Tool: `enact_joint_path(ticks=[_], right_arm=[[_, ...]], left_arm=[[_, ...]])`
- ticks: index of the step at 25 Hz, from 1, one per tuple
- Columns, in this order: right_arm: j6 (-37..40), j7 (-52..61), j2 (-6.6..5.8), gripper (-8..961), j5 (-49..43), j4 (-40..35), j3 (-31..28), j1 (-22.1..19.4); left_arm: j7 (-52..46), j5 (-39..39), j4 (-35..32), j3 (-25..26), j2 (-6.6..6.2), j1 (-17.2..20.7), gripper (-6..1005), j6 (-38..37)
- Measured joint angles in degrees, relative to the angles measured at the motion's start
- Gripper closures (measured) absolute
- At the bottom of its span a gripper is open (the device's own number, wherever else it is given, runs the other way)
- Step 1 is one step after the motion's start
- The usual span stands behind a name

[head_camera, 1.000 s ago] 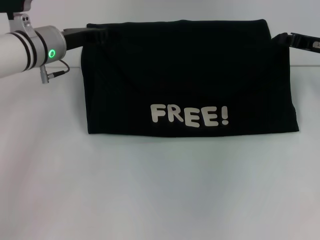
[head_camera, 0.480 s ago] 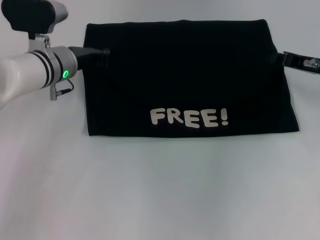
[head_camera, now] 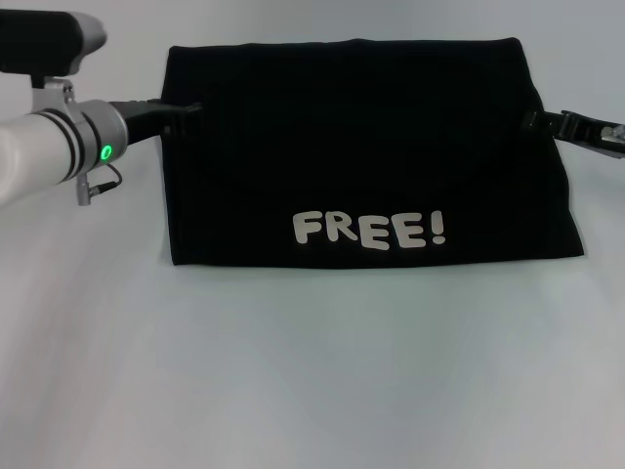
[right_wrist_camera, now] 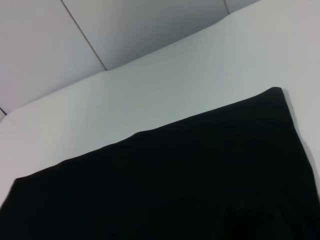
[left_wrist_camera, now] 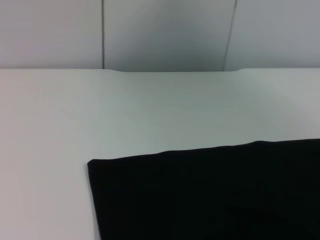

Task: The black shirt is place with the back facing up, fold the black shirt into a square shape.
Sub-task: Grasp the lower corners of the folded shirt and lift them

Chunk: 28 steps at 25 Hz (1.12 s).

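The black shirt lies flat on the white table as a wide rectangle, with "FREE!" in cream letters showing near its front edge. My left gripper is at the shirt's left edge, near the far corner. My right gripper is at the shirt's right edge, about level with the left one. The left wrist view shows a corner of the shirt on the table. The right wrist view shows the shirt with a far corner.
The white table stretches in front of the shirt and to both sides. Its far edge meets a grey panelled wall just behind the shirt.
Both grippers have come down from the shirt's far corners to lower points along its side edges. The left arm has drawn back a little to the left. The shirt has kept its shape.
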State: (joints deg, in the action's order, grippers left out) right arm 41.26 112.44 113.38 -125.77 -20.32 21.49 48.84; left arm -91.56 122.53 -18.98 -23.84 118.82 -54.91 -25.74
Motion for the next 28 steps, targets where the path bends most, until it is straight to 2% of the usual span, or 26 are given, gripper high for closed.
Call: enact_joint_path(ticks=[3,7,9,10,13,16,21,28], right_arm=[[4.49,0.19,0.0,297,1.12,-1.94,-0.03,-1.34],[13.64,-0.39,0.04,297,4.74,-5.23,0.28,-4.66],[18.33,-0.9,-0.05,298,5.96,-6.82,0.41,-6.62],[20.74,-1.31,-0.16,298,6.3,-7.31,0.42,-7.45],[27.1,-3.18,-0.87,298,6.53,-7.76,0.35,-9.35],[32.08,-5.08,-1.36,297,6.5,-8.0,0.5,-10.61],[36.06,-8.33,-1.43,252,6.34,-8.5,0.57,-11.92],[38.01,-9.58,-1.41,157,6.22,-8.55,1.39,-12.01]], left_arm=[[-4.21,0.15,-2.66,-0.15,0.01,1.86,449,-5.5],[-10.23,-0.12,-9.66,-0.06,0.46,6.14,298,-20.57],[-13.56,-1.3,-14.98,-0.09,1.24,9.71,244,-30.73],[-13.56,-1.3,-14.98,-0.09,1.24,9.71,217,-30.73],[-14.73,-2.43,-19.63,0.03,1.96,13.37,136,-40.99],[-14.43,-2.66,-22.28,-0.06,2.26,16.11,81,-47.23],[-14.23,0.39,-23.66,-0.22,2.3,18.57,78,-49.62],[-13.29,7.66,-21.86,-2.33,2.73,18.64,77,-45.17]])
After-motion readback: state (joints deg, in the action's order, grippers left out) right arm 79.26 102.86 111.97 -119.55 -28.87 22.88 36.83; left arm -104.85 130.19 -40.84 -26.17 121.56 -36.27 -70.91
